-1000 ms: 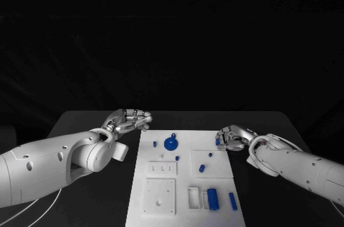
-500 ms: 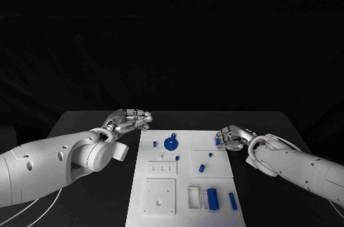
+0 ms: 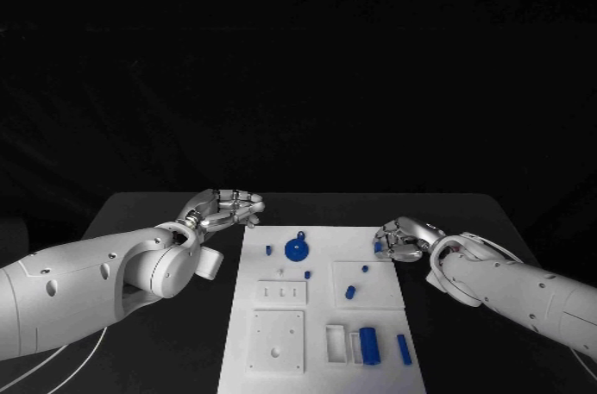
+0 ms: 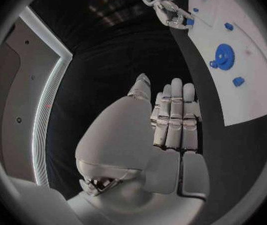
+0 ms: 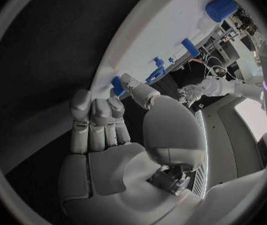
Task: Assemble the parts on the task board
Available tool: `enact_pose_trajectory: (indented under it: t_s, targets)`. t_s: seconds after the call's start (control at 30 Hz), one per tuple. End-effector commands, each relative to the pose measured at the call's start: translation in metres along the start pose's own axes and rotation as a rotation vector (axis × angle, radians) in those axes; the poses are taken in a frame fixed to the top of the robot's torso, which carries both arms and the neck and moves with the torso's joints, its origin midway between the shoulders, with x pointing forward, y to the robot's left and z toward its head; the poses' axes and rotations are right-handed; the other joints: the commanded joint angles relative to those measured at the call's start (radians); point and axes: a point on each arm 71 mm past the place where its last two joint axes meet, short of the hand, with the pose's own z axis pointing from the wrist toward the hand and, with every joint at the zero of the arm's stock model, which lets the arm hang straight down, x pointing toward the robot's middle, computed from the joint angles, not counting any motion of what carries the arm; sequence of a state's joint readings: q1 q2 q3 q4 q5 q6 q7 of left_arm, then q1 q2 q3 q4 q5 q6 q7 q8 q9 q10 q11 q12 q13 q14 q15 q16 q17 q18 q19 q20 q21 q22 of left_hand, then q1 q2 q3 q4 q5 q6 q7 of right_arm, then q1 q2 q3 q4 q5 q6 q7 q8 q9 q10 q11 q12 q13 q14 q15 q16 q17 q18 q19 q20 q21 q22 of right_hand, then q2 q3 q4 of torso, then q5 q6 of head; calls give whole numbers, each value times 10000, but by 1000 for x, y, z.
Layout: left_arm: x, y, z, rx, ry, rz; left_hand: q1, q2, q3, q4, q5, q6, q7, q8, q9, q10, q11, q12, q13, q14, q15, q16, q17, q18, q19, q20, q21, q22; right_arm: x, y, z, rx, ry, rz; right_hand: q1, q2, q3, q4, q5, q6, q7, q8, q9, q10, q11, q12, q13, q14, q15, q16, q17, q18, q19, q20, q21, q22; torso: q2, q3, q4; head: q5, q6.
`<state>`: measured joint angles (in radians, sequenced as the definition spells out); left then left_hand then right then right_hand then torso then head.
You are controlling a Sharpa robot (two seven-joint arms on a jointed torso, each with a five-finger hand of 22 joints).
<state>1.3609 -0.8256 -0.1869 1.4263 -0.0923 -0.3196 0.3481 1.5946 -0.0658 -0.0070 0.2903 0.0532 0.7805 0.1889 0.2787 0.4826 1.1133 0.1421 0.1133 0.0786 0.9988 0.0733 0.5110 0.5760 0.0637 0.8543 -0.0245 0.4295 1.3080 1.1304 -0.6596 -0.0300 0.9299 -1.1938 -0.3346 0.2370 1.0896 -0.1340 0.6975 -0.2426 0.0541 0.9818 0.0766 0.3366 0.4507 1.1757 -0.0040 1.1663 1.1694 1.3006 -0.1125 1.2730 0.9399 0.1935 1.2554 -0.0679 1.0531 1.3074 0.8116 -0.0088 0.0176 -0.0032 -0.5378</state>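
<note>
1. The right hand (image 3: 405, 238) pinched a small blue part (image 5: 117, 85) at its fingers' tips, touching the white task board's (image 3: 321, 359) edge.
2. The left hand (image 3: 225, 208) hovered beside the board's far corner, its fingers (image 4: 174, 116) together, extended and holding nothing.

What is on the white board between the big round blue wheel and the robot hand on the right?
In the head view, bare white task board lies between the round blue gear and the right robot hand, apart from one small blue part at the board's edge by that hand's fingertips.

Open above the board (image 3: 280, 325) middle, flanked by left hand (image 3: 224, 209) and right hand (image 3: 405, 237) at its far corners.
</note>
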Motion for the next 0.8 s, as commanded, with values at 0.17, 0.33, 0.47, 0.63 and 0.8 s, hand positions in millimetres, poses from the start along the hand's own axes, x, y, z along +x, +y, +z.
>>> enact_pose_trajectory:
  t_s: [0.17,0.33,0.47,0.63,0.8]
  targets:
    - [3,-1,0,72,200,-43,-61,-19,55,3,-23,62,22,30,4,44,-1,-9,2,16,27,-47,17,127,-88,9,59,158,-3,2,0,82,-560,-153,-1,192,364,200,-21,509,163,150,163,162,-142,142,99,15,-123,-53,31,683,14,-37,61,156,-5,-1,-4,-9,-13]
    - [3,0,0,-110,266,142,-77,25,62,4,-22,216,-51,109,37,351,-82,137,71,37,23,-67,58,128,-91,8,75,158,-3,6,-1,152,-686,-149,20,181,457,191,-13,533,147,157,181,192,-158,160,115,23,-141,-54,38,683,29,-45,69,156,-8,-3,-8,-30,-5]
    - [5,2,1,-430,489,460,-247,85,40,10,-24,453,-157,221,80,760,-270,334,172,109,-3,-58,115,132,-55,-11,117,164,-9,17,0,79,-767,-431,33,159,506,171,-3,552,139,162,192,216,-168,179,133,29,-151,-53,43,683,44,-54,76,156,-23,-8,-21,-19,31]
    - [10,8,3,-1198,924,875,-1029,50,-50,19,-32,825,-306,348,109,1330,-540,576,346,496,-193,150,304,182,240,-167,353,204,-29,44,10,-308,-1160,-841,51,126,579,141,18,572,130,164,204,250,-178,206,159,36,-163,-52,50,683,68,-71,81,150,-42,-2,-38,-29,112]
    - [17,16,5,-2337,1445,1581,-2018,-87,-112,18,-50,1207,-459,453,125,2027,-871,897,611,1073,-541,708,670,252,762,-453,891,252,-35,85,19,-449,-612,-1924,59,94,672,120,89,596,119,163,217,275,-189,225,178,45,-173,-51,58,683,102,-89,86,142,-110,3,-85,37,156]
